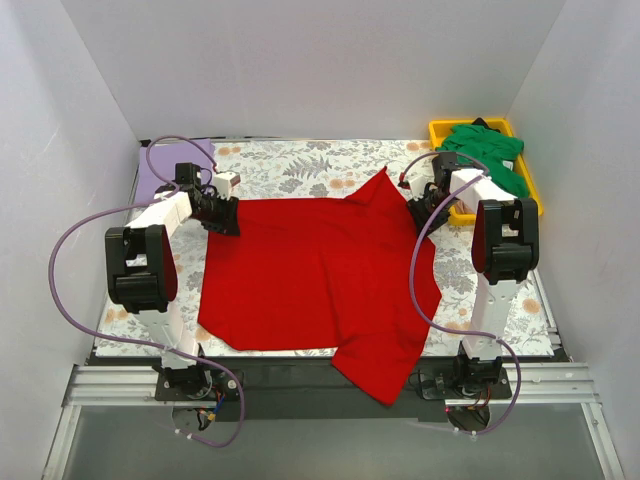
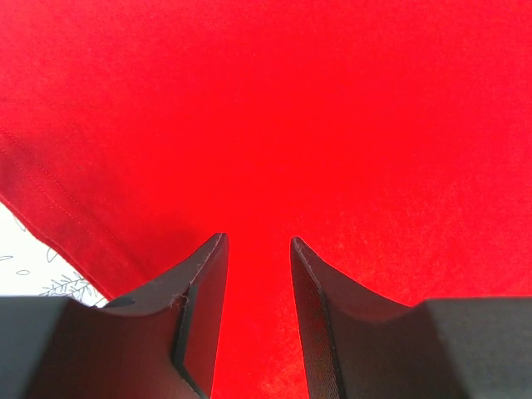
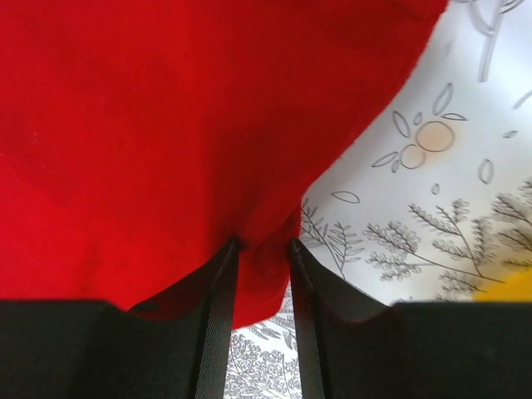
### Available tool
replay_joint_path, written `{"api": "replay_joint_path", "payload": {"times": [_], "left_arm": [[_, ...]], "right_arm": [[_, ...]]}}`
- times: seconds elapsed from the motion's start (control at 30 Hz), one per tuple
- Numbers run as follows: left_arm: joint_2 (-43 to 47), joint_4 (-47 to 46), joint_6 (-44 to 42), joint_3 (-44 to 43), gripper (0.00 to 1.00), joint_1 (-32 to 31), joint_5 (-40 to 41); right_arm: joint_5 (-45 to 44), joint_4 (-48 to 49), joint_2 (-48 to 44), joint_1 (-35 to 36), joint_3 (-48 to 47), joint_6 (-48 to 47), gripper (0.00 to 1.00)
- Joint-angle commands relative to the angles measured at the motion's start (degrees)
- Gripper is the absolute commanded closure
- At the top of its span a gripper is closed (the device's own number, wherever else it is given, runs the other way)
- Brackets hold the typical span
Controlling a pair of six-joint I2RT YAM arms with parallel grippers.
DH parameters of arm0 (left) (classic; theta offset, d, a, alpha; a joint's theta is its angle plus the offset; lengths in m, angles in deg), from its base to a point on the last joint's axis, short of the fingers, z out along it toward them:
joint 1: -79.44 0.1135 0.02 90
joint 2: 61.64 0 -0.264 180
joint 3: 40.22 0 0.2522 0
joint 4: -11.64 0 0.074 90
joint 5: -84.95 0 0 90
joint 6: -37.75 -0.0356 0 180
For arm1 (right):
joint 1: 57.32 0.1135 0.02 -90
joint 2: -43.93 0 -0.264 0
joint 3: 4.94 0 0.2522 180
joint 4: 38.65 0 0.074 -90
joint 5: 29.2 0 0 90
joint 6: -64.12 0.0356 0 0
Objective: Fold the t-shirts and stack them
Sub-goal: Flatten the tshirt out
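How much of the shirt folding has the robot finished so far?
Not much. Nothing is stacked. The red t-shirt lies spread open, unfolded; the right gripper is closing on its far edge and the left gripper is at the other far corner. The green t-shirt sits bunched in the yellow tray. The lavender t-shirt lies far left; whether it's folded is unclear.

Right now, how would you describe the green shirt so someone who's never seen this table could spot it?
Look to the far right corner of the flowery table cloth, where a yellow tray sits. The green shirt lies bunched up in that tray. It is the only green cloth: the red shirt is spread across the middle, the lavender one lies far left.
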Motion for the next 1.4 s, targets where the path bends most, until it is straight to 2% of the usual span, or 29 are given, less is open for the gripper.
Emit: {"api": "replay_joint_path", "payload": {"times": [0.0, 0.1, 0.13, 0.23, 0.27, 0.33, 0.47, 0.53, 0.57, 0.63, 0.67, 0.7, 0.73, 0.77, 0.83, 0.93, 1.07, 1.17, 1.37], "left_arm": [[-0.6, -0.9, -0.5, 0.1, 0.65, 0.1, 0.9], [-0.9, -1.4, -0.5, 0.2, 0.65, 0.1, 2.1], [-1.2, -1.5, -0.2, 0.2, 0.65, 0.1, 2.5], [-2.0, -2.3, 0.7, 0.5, 0.66, 0.3, 5.7], [-2.9, -2.3, 0.9, 0.5, 0.67, 0.2, 6.6], [-4.4, -1.8, 1.5, 0.2, 0.73, 0.3, 9.4], [-7.9, -1.3, 2.8, 0.4, 0.92, 1.0, 12.7], [-8.5, -1.2, 3.2, 0.6, 0.95, 1.2, 13.6], [-8.6, -1.0, 3.2, 0.7, 0.97, 1.4, 13.9], [-8.3, -0.7, 3.1, 0.8, 0.97, 1.3, 12.8], [-8.0, -0.4, 3.0, 0.9, 0.97, 1.4, 11.4], [-7.8, -0.1, 3.0, 0.7, 0.95, 1.3, 10.6], [-7.3, 0.4, 3.0, 0.5, 0.93, 1.3, 9.2], [-6.1, 0.9, 2.7, 0.4, 0.92, 1.4, 8.2], [-3.4, 0.8, 3.1, 0.3, 0.85, 1.3, 6.4], [-0.8, 0.3, 3.8, -0.5, 0.81, 1.3, 3.9], [-2.2, -1.2, 6.0, -3.2, 0.8, 1.3, 2.7], [-6.3, -0.5, 8.9, -6.8, 0.8, 1.3, 4.1], [-11.0, -0.6, 10.7, -9.5, 0.8, 1.3, 6.6]], "right_arm": [[1.6, -2.2, 0.9, -0.2, -2.2, 0.7, 0.62], [0.6, -2.3, 1.8, -0.3, -2.3, 0.7, 0.67], [0.3, -2.4, 1.7, -0.3, -2.4, 0.7, 0.81], [0.0, -3.4, 0.5, -0.5, -3.1, 1.3, 0.98], [-0.2, -3.8, -0.3, -0.6, -3.5, 1.5, 0.99], [-1.6, -3.8, -3.0, -0.8, -3.5, 2.3, 0.99], [-6.3, -3.0, -5.8, -1.1, -1.7, 4.5, 0.99], [-8.2, -2.4, -5.6, -1.3, 0.6, 4.7, 0.99], [-8.5, -2.0, -5.3, -1.3, 1.2, 5.0, 0.95], [-8.2, -1.4, -4.1, -1.3, 1.6, 5.4, 0.88], [-8.0, -1.4, -3.7, -1.3, 1.4, 5.9, 0.77], [-8.1, -1.5, -3.2, -1.1, 0.8, 6.1, 0.7], [-8.2, -1.8, -2.7, -1.1, 0.3, 6.1, 0.68], [-8.5, -1.9, -2.7, -1.1, -0.7, 6.0, 0.61], [-8.6, -1.8, -3.9, -1.1, -2.1, 5.6, 0.58], [-4.1, -1.7, -6.5, -1.0, -4.2, 4.9, 0.6], [-2.4, -1.6, -6.7, 1.7, -4.7, 4.8, 0.77], [-2.2, -1.3, -4.4, 3.9, -5.0, 5.4, 0.84], [-5.3, 1.3, 1.4, 4.8, -5.7, 5.5, 0.86]]}}
